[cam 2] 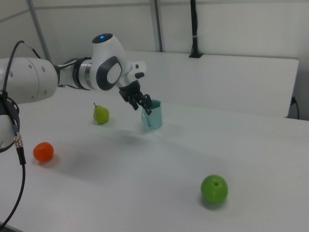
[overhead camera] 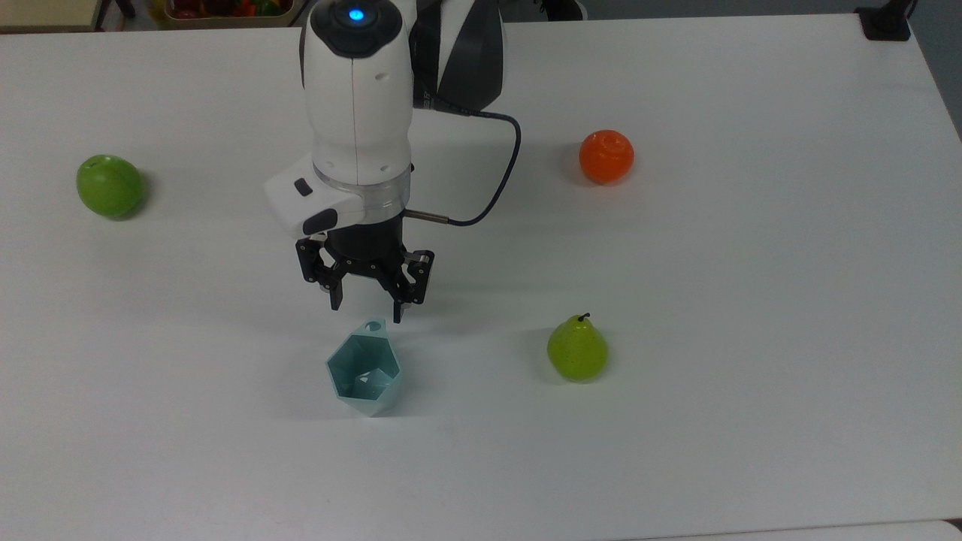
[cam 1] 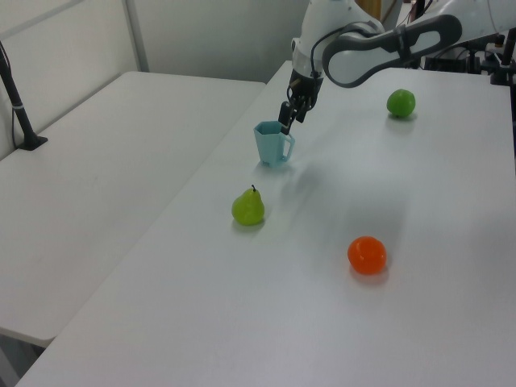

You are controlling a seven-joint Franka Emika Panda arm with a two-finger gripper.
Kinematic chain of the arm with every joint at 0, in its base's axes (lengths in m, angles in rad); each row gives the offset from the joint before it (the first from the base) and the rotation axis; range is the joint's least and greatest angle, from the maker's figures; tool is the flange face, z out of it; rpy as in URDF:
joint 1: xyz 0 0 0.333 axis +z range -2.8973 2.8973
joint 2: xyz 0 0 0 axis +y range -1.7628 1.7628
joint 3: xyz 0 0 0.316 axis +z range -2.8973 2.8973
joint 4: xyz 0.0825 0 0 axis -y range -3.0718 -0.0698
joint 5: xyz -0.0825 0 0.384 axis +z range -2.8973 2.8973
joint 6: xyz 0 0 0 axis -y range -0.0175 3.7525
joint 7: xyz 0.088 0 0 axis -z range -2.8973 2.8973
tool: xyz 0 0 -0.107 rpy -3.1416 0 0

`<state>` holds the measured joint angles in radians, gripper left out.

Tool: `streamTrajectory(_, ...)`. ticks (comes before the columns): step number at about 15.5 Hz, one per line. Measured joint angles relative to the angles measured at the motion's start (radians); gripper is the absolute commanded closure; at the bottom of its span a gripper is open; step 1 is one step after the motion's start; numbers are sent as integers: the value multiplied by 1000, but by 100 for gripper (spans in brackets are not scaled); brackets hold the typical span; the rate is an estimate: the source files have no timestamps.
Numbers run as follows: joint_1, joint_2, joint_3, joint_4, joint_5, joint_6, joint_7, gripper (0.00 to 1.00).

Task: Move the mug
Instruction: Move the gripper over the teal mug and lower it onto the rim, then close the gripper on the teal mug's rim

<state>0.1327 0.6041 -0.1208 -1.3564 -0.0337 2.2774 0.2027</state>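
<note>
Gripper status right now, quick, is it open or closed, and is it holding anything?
Gripper: open, holding nothing. It hangs just above the mug, by the handle tab, in the top view.

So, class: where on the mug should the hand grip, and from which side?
Probably the rim wall beside the tab handle, from above. The mug stands upright, mouth open, with flat facets. The open hand hovers above that side.
</note>
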Motion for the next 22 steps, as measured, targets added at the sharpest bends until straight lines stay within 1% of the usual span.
streamTrajectory(5, 2, 25, 0, -12, -15, 5, 0, 24)
streamTrajectory(12, 7, 57, 3, -19, -19, 72, 0, 25)
streamTrajectory(15, 22, 77, 4, -20, -26, 125, 9, 25)
streamTrajectory(17, 24, 89, 4, -20, -31, 145, 13, 28)
streamTrajectory(18, 23, 93, 4, -20, -33, 159, 13, 32)
streamTrajectory(19, 23, 99, 4, -20, -41, 178, 13, 33)
streamTrajectory(22, 22, 107, 4, -20, -64, 186, 16, 45)
